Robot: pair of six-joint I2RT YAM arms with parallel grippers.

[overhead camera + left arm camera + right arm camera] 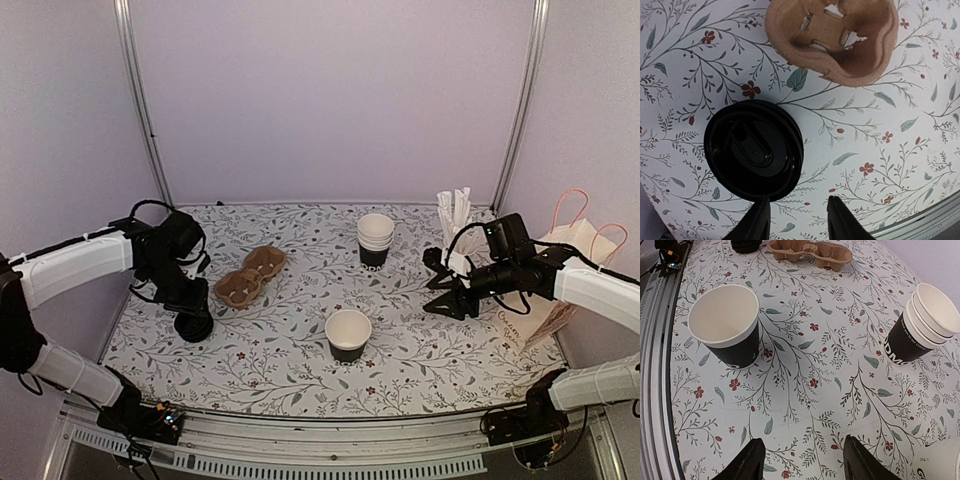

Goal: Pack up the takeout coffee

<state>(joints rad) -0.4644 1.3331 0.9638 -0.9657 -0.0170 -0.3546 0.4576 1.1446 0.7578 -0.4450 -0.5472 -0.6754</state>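
Floral cloth covers our table, and nearest us the cup (348,335) stands centre front, uncapped. Off to the left, our left gripper (799,222) hangs just by the lid (754,147), jaws apart and empty, likely lining up a grab. Our right gripper (802,460) hovers facing the cup, jaws parted, nothing held. Farther back, the carrier (250,277) lies ready, we reckon, to take it.

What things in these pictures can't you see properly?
- Bag: top view, the right arm crosses it and hides part of its print.
- Cup carrier: left wrist view, the top edge cuts it off; only part shows.
- Stacked cups: right wrist view, the print curves out of sight.
- Corner cup: right wrist view, the picture's corner cuts off nearly all.
- Single cup: right wrist view, the band print is turned away.
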